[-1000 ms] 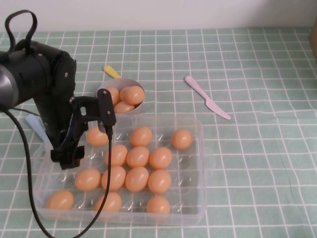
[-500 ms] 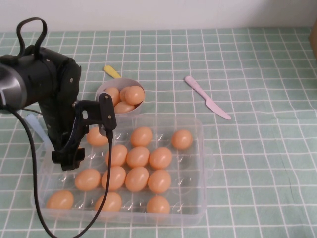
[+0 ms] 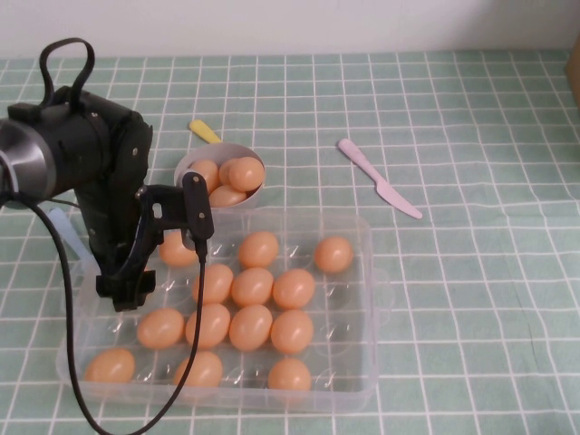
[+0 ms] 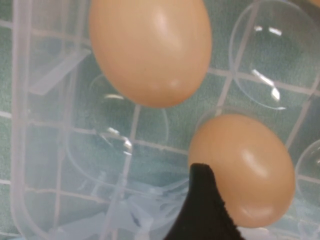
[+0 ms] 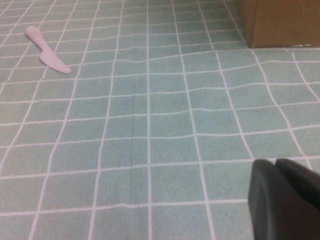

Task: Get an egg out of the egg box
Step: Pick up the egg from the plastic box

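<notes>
Left end effector spread over egg box, right end effector parked

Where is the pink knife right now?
In the high view the pink knife lies on the green checked cloth on the robot's right, beyond the egg box and to the right of the bowl of eggs.

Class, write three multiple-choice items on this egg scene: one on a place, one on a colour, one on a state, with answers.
1. Where does the knife lie? A on a plate; B on the tablecloth; C in a cup.
2. What colour are the eggs? A white; B blue; C orange-tan.
3. How is the left gripper? A open; B shut on a spoon; C out of view.
Answers: 1 B, it lies flat on the checked cloth. 2 C, all look alike. 3 A, its jaws stand apart over the egg box; the right gripper hangs over bare cloth.
</notes>
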Controlling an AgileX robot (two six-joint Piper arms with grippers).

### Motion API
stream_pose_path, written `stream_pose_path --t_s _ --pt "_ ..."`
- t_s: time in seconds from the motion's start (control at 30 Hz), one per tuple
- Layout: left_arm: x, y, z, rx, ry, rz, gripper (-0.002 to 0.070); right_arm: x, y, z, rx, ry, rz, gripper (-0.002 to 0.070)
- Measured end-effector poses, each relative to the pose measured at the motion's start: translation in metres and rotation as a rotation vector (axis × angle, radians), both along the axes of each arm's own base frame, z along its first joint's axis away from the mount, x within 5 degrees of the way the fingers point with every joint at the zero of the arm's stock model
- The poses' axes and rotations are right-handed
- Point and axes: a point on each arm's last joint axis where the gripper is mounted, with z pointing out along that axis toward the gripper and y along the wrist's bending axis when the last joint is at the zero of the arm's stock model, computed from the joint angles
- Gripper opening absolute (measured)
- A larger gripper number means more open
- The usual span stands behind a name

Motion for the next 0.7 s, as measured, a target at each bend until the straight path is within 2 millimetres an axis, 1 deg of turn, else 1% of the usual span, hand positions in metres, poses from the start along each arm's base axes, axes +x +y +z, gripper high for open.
stream_pose_path --t_s 0.53,0.6,0.7 --pt "0.004 -0.001 -0.010 0.014 0.007 -0.006 0.0442 0.000 0.000 0.000 0.006 0.000 -0.002 -0.0017" --pt "0.005 -0.001 -0.012 0.018 0.010 -0.008 0.0432 0.000 0.000 0.000 0.006 0.000 -0.002 -0.0017" --pt "0.006 -0.001 -0.013 0.019 0.008 -0.010 0.0393 0.000 0.000 0.000 0.006 0.000 -0.002 -0.0017"
